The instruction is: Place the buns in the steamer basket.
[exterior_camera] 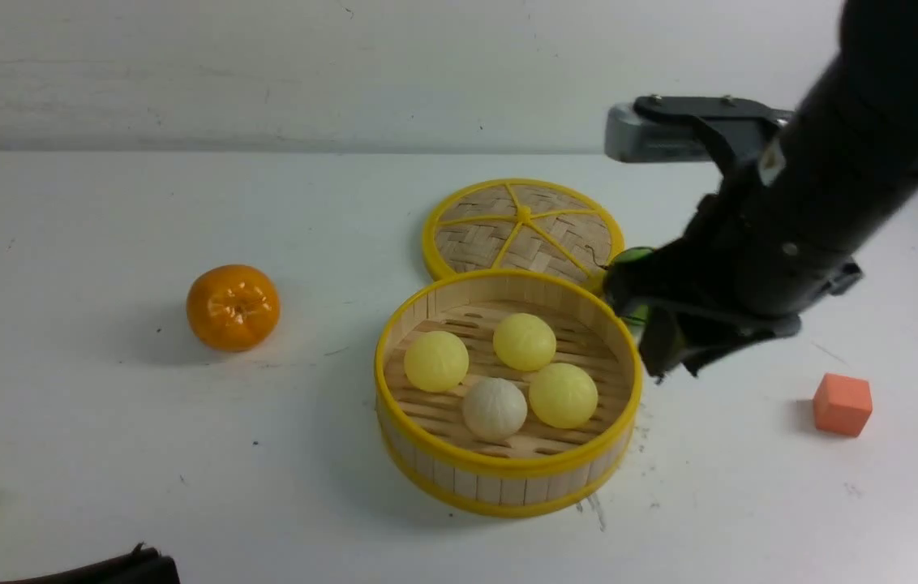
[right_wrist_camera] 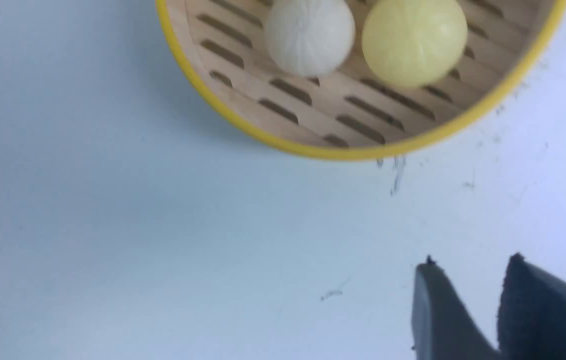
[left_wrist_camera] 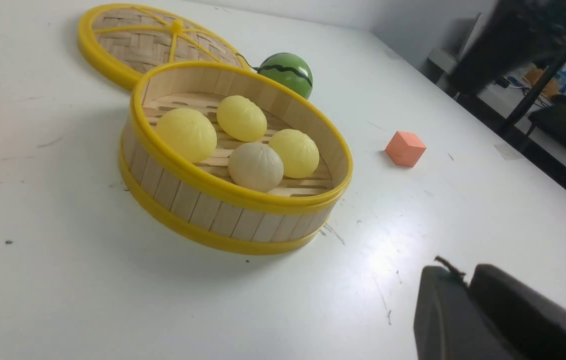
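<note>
Pale yellow and off-white, the four buns are all sitting inside the steamer basket, resting on its slotted wooden floor near the middle of the white table. The woven lid is lying flat just behind the basket, and the green watermelon ball is sitting beside both. The right end effector is hanging empty just beside the basket's right rim, its fingers standing slightly apart. The left end effector is hovering over bare table, its fingers nearly touching, grasping nothing. An orange tangerine is lying well left; an orange cube is sitting to the right.
</note>
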You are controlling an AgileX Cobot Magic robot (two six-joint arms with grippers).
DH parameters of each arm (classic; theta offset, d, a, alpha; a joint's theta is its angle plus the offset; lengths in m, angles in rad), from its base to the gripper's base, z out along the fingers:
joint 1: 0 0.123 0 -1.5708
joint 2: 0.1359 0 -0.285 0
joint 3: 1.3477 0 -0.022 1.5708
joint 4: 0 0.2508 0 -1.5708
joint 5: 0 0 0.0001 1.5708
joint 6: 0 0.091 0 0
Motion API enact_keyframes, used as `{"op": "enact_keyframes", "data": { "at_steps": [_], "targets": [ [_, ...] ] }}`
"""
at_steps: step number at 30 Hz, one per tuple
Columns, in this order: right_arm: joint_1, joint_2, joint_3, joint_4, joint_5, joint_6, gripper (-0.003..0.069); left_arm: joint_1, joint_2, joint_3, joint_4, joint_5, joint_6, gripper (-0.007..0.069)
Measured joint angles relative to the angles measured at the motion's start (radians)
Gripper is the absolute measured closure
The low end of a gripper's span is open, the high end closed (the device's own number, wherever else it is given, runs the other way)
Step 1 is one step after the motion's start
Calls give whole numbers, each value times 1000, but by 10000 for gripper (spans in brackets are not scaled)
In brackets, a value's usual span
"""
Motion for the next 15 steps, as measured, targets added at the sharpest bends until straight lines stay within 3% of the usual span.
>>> {"op": "enact_keyframes", "data": {
  "at_steps": [1, 3, 5, 10, 12, 15],
  "targets": [
    [0, 0, 10, 0, -1, 0, 515, 0, 0, 0, 0, 0, 0, 557],
    [0, -160, 119, 0, 3, 5, 634, 0, 0, 0, 0, 0, 0, 554],
    [0, -262, 176, 2, 19, 7, 672, 0, 0, 0, 0, 1, 0, 554],
    [33, -516, 231, -10, 66, 7, 678, 0, 0, 0, 0, 1, 0, 549],
    [97, -640, 241, -107, 73, -35, 677, 0, 1, 0, 0, 3, 0, 547],
    [63, -799, 292, -193, 52, -110, 677, 0, 4, 0, 0, 4, 0, 543]
  ]
}}
